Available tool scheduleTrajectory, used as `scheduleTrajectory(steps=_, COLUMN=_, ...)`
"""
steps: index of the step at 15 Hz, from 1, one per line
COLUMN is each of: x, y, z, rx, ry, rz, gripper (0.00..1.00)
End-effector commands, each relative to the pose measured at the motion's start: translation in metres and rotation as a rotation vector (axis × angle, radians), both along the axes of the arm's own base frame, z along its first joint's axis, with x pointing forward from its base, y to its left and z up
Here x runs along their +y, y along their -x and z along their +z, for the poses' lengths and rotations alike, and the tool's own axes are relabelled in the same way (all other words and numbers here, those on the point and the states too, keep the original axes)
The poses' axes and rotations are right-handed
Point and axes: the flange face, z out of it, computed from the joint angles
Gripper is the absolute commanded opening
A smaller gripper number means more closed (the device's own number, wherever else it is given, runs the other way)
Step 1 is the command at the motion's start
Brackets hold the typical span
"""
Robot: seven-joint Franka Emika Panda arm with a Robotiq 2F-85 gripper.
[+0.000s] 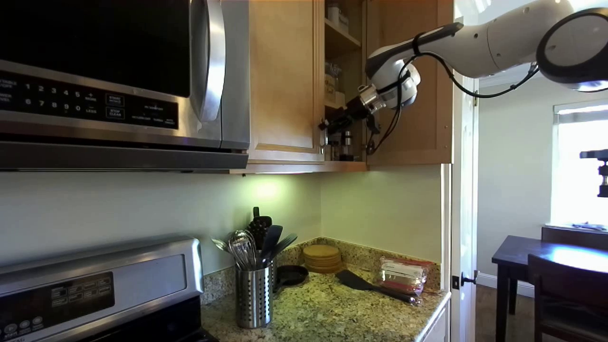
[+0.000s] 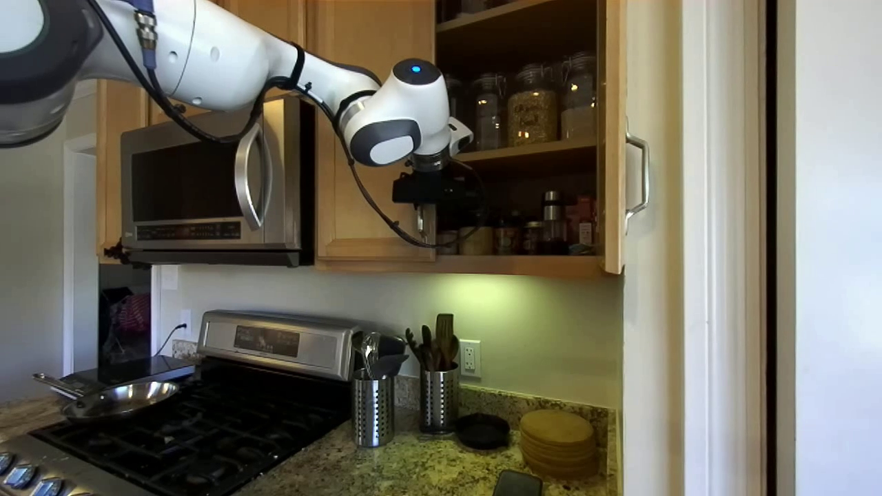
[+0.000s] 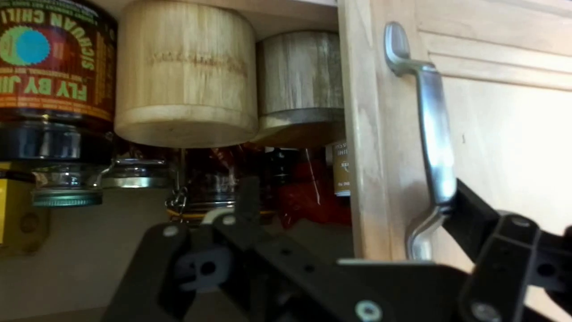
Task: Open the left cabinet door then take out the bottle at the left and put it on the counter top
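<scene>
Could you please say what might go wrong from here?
The silver handle sits close beside one finger of the open gripper, so closing might grip unevenly or slip. The other finger overlaps a glass jar in the wrist view and could knock it as the left cabinet door swings. The cable looping before the shelf might snag.

Chili jar [image 3: 56, 85] cropped at wrist view's left, hand [image 3: 353, 192] cropped below

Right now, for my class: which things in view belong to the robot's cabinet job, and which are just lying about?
Belong to the job:
gripper, jaws apart
left cabinet door
its silver handle
counter top
bottle, which I cannot single out for certain

Just lying about:
steel frying pan
small black skillet
black spatula
stack of tan discs
plastic packet
two steel utensil holders
</scene>
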Motion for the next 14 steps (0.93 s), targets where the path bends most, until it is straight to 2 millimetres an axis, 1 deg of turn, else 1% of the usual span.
scheduleTrajectory(steps=1, x=0.001, y=0.001, z=0.002, rx=0.012, ry=-0.027, rz=0.064, gripper=1.0)
scheduleTrajectory(steps=3, x=0.009, y=0.006, z=0.001, rx=0.014, ry=-0.023, rz=0.112, gripper=1.0)
scheduleTrajectory(steps=6, x=0.019, y=0.003, z=-0.001, rx=0.014, ry=-0.028, rz=0.171, gripper=1.0)
scheduleTrajectory(steps=9, x=0.029, y=0.006, z=-0.003, rx=0.03, ry=-0.029, rz=0.218, gripper=1.0)
scheduleTrajectory(steps=12, x=0.026, y=0.014, z=-0.005, rx=0.032, ry=-0.002, rz=0.243, gripper=1.0)
scheduleTrajectory(steps=14, x=0.028, y=0.021, z=-0.005, rx=0.045, ry=0.009, rz=0.247, gripper=1.0)
